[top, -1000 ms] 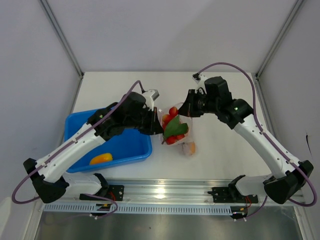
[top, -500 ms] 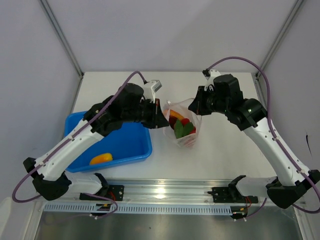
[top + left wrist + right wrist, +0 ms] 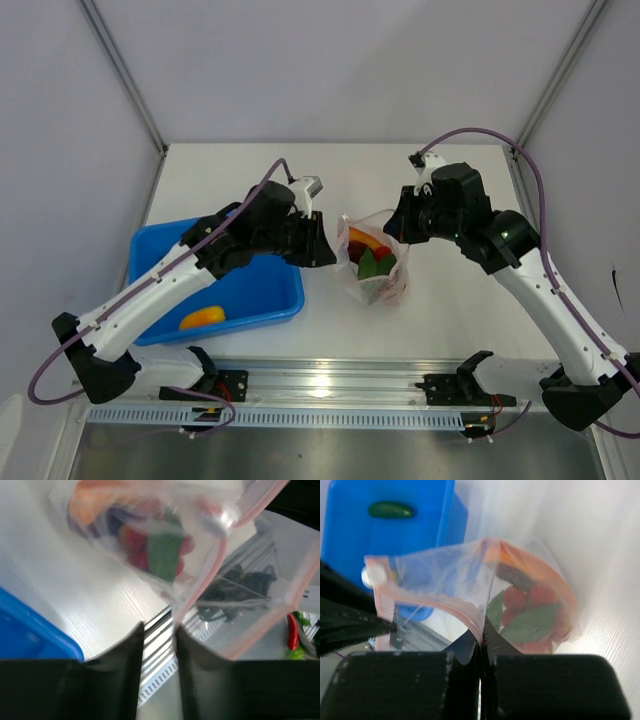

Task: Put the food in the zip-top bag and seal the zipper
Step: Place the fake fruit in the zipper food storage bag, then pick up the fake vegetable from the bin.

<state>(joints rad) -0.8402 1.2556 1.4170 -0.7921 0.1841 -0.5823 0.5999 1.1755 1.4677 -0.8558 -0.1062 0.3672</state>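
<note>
Zip-top bag (image 3: 373, 262): one, clear, on the table (image 3: 450, 300) just right of the tray (image 3: 288, 300), mouth up.
Zipper (image 3: 215, 566): one pink strip, unsealed.
Food in bag: one tomato cluster (image 3: 530, 600) with leaves, one orange piece (image 3: 358, 237), one dark purple piece.
Food in tray: two, a yellow-orange piece (image 3: 201, 318) and a green piece (image 3: 390, 510).
Right gripper (image 3: 481, 635): jaws pressed together, pinching the bag's mouth on the side away from the tray.
Left gripper (image 3: 159, 627): jaws narrowly parted at the mouth's tray side.
</note>
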